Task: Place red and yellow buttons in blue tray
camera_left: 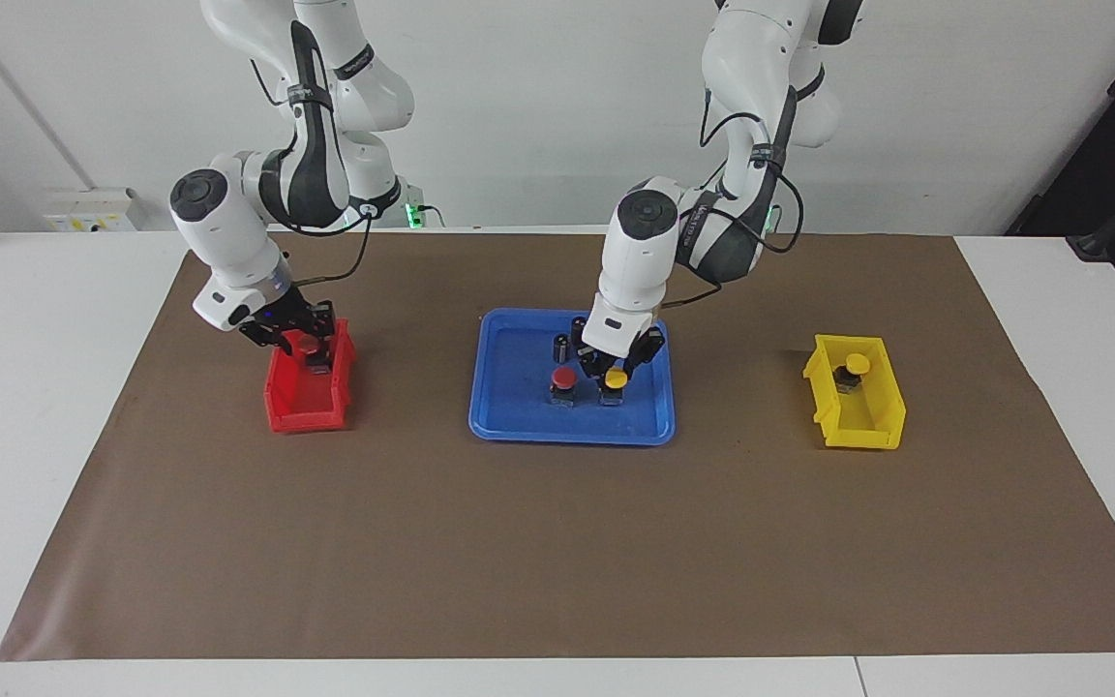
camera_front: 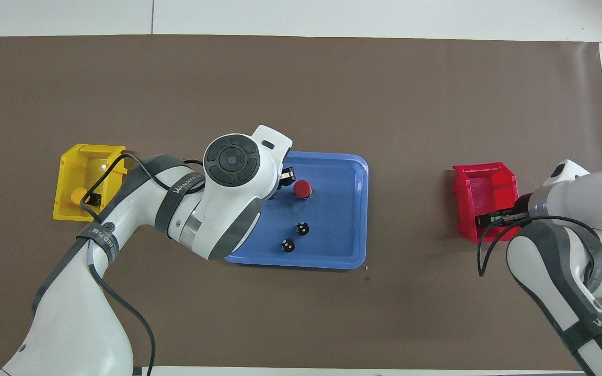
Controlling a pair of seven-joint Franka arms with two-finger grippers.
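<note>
My flat blue plastic tray [camera_left: 519, 426] holds a red-capped push button [camera_left: 563, 383], a yellow-capped push button [camera_left: 615, 383] under my left pincer [camera_left: 615, 372], whose spread I cannot tell; only the facing view shows it

My right pincer [camera_left: 301, 341], grip unclear, is in the small red bin [camera_left: 306, 411]; the small yellow bin [camera_left: 862, 426] holds another yellow button [camera_left: 855, 369]

Blue tray [camera_left: 499, 411], flat, rectangular, round-cornered with raised rim, lying mid-table. In it a red-capped button [camera_left: 564, 379] upright on its black-grey base, just beside a yellow-capped button [camera_left: 616, 381], also upright, toward the left arm's end. Second red-capped button [camera_left: 309, 345] sitting in the red bin [camera_left: 301, 411]; second yellow-capped button [camera_left: 857, 365] upright in the yellow bin [camera_left: 872, 426].
</note>
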